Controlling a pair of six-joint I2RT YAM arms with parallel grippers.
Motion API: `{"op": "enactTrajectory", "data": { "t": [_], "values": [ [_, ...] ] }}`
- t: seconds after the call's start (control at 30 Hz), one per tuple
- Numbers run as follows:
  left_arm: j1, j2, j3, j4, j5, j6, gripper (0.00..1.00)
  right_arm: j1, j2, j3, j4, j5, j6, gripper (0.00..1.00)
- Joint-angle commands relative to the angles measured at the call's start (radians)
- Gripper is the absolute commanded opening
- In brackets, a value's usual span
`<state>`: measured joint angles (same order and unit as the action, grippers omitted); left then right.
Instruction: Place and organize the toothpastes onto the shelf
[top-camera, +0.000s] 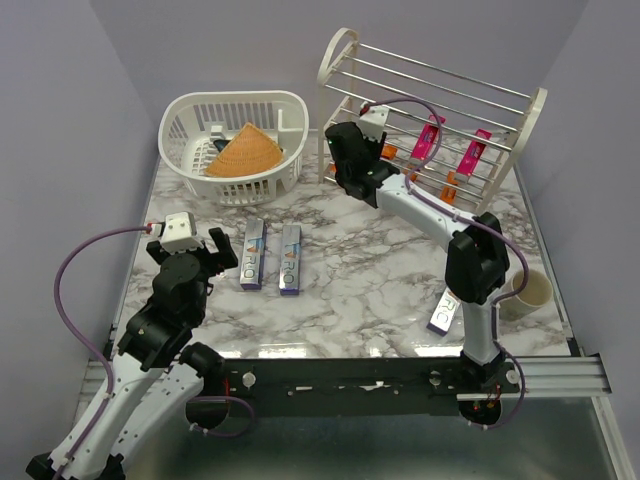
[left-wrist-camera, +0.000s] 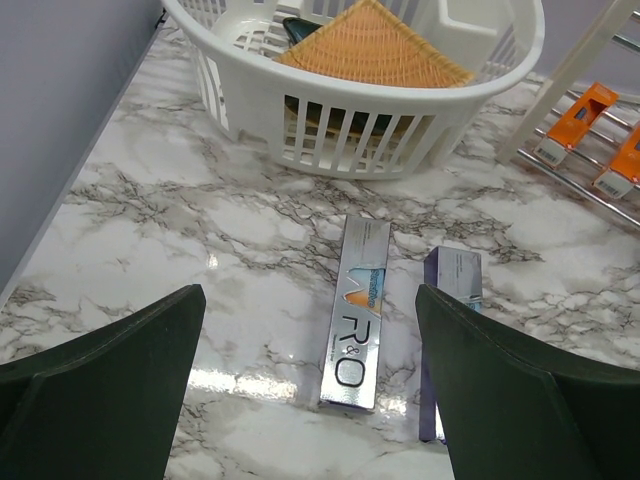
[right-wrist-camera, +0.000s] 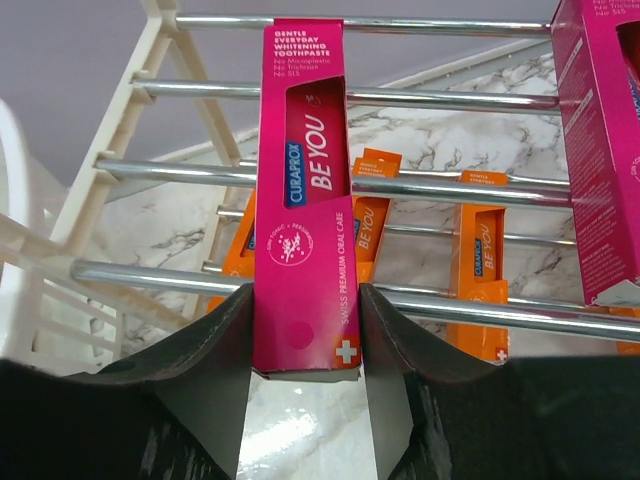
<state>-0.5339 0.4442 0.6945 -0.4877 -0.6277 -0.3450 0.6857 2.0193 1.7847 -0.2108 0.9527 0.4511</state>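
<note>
My right gripper (right-wrist-camera: 305, 295) is opening around the lower end of a magenta toothpaste carton (right-wrist-camera: 305, 190) that lies across the silver rods of the cream shelf (right-wrist-camera: 450, 98). In the top view the right gripper (top-camera: 372, 150) is at the shelf's (top-camera: 335, 60) left end and hides that carton. Two more magenta cartons (top-camera: 430, 137) lie on the upper rods, orange ones (right-wrist-camera: 480, 270) on the lower tier. Two silver cartons (top-camera: 253, 254) (top-camera: 290, 259) lie side by side on the table. My left gripper (top-camera: 218, 252) is open and empty just short of them (left-wrist-camera: 358, 320).
A white slotted basket (top-camera: 190, 105) with a tan woven cone (top-camera: 245, 150) stands at the back left. A third silver carton (top-camera: 443, 314) lies by the right arm's base, with a cream cup (top-camera: 527, 292) to its right. Grey walls close both sides.
</note>
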Motion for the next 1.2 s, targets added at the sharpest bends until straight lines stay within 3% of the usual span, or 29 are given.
{"op": "enactTrajectory", "data": {
  "t": [0.0, 0.13, 0.3, 0.47, 0.8, 1.17],
  "values": [
    [0.015, -0.002, -0.006, 0.018, 0.039, -0.005, 0.99, -0.009, 0.041, 0.071, 0.076, 0.067, -0.006, 0.55],
    [0.023, -0.004, -0.007, 0.018, 0.046, -0.008, 0.99, -0.011, 0.053, 0.079, 0.073, 0.054, 0.003, 0.59],
    [0.029, -0.002, -0.007, 0.018, 0.056, -0.008, 0.99, -0.014, 0.058, 0.079, 0.097, 0.063, -0.005, 0.52],
    [0.032, -0.004, -0.006, 0.018, 0.057, -0.009, 0.99, -0.017, 0.055, 0.071, 0.100, 0.058, -0.005, 0.53],
    [0.040, -0.004, -0.006, 0.020, 0.074, -0.011, 0.99, -0.017, -0.103, -0.099, 0.202, -0.048, -0.054, 0.75],
    [0.045, -0.002, -0.009, 0.021, 0.082, -0.012, 0.99, -0.009, -0.299, -0.248, 0.249, -0.290, -0.192, 0.88]
  ]
}}
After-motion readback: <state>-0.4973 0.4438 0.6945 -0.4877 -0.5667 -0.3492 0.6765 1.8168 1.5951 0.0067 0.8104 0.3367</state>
